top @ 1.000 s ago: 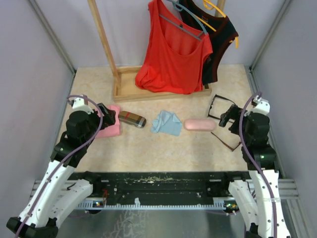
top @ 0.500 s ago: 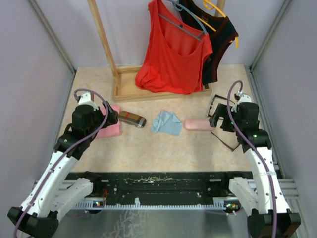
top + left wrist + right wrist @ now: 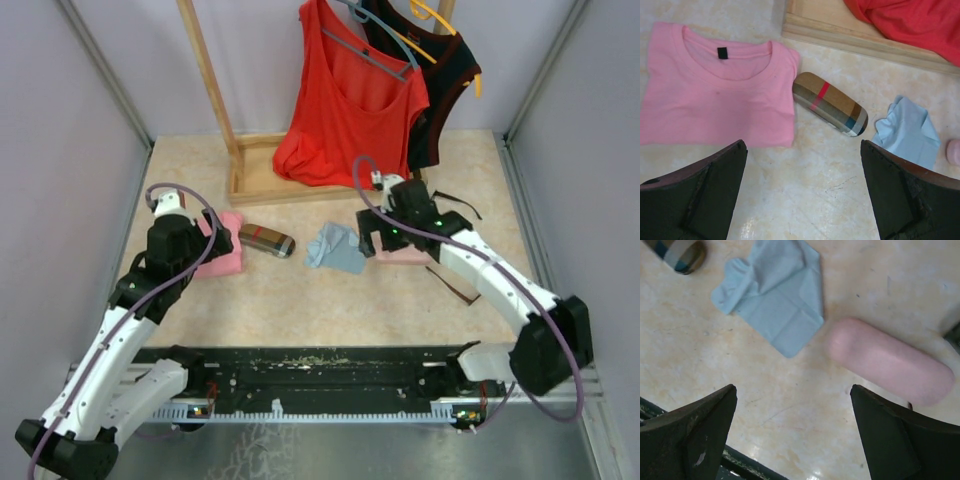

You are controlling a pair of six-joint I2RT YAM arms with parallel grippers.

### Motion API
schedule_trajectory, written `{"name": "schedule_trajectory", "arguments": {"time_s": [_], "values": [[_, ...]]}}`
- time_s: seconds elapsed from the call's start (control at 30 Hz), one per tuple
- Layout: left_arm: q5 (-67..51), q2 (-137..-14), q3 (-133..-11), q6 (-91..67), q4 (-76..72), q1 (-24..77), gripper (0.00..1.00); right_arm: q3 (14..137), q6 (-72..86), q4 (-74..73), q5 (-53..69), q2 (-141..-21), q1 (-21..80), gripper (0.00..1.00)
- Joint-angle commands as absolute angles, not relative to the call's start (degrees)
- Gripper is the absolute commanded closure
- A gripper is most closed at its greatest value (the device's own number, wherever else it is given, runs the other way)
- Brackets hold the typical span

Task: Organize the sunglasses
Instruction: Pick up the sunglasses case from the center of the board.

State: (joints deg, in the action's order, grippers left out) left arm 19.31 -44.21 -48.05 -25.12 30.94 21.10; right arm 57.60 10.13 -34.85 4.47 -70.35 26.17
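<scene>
The sunglasses lie at the right of the table. The black-framed pair [image 3: 460, 204] is mostly hidden behind my right arm. The slim reddish-brown pair [image 3: 453, 285] lies nearer, partly under the same arm. My right gripper [image 3: 379, 240] [image 3: 792, 440] hangs open well above the table, between the light blue cloth [image 3: 336, 248] [image 3: 775, 297] and the pink case [image 3: 408, 256] [image 3: 887, 362]. My left gripper [image 3: 202, 244] [image 3: 802, 200] is open too, over bare table just near of the pink T-shirt [image 3: 222, 258] [image 3: 715, 100]. Neither holds anything.
A brown plaid case [image 3: 266, 240] [image 3: 830, 103] lies between the T-shirt and the cloth. At the back stands a wooden rack base [image 3: 262, 185] with a red top [image 3: 350, 110] and a black top [image 3: 447, 80] hanging over it. Grey walls close both sides.
My right arm has swung left from beside the sunglasses to above the pink case and cloth. The left arm barely moved. Both grippers stayed open.
</scene>
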Motion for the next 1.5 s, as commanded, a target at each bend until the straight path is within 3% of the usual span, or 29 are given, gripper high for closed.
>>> {"name": "schedule_trajectory", "arguments": {"time_s": [0.0,0.33,0.73,1.47], "values": [[25.02,-43.99,-49.34,-27.82,36.45,20.70,0.00,66.19,4.33,-27.28,7.32,-79.07,32.22,0.04],[25.94,-39.14,-47.81,-29.16,37.57,20.74,0.00,85.55,-0.87,-23.46,13.75,-100.05,37.77,0.04],[28.19,-34.00,-46.92,-30.13,37.57,20.74,0.00,108.56,-8.03,-29.53,14.44,-120.10,44.07,0.04],[27.82,-31.05,-46.65,-29.74,37.13,20.73,0.00,123.61,-9.45,-31.65,20.68,-136.96,47.54,0.07]]}}
